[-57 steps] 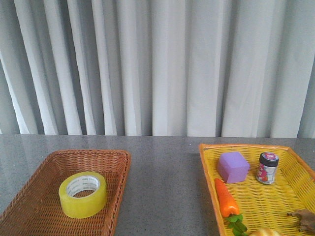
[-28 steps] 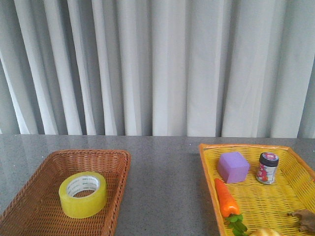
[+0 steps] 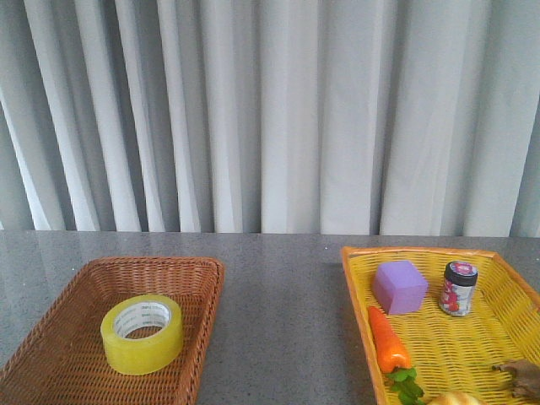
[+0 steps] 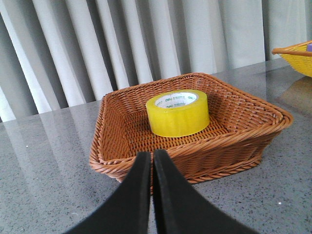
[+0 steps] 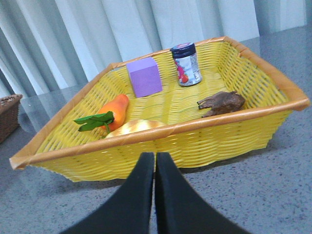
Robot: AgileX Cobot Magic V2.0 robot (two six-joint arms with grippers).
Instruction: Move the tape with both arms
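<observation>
The yellow tape roll (image 3: 142,334) with a white printed core lies flat in the brown wicker basket (image 3: 202,278) at the front left. It also shows in the left wrist view (image 4: 178,113), inside the brown basket (image 4: 243,141). My left gripper (image 4: 151,155) is shut and empty, in front of the basket's near rim, apart from the tape. My right gripper (image 5: 155,156) is shut and empty, in front of the yellow basket (image 5: 195,141). Neither arm shows in the front view.
The yellow basket (image 3: 359,287) at the front right holds a purple cube (image 3: 400,286), a small jar (image 3: 458,288), a toy carrot (image 3: 387,341), a brown piece (image 3: 523,375) and a pale round item (image 5: 139,127). Grey table (image 3: 278,337) lies between the baskets. Curtain behind.
</observation>
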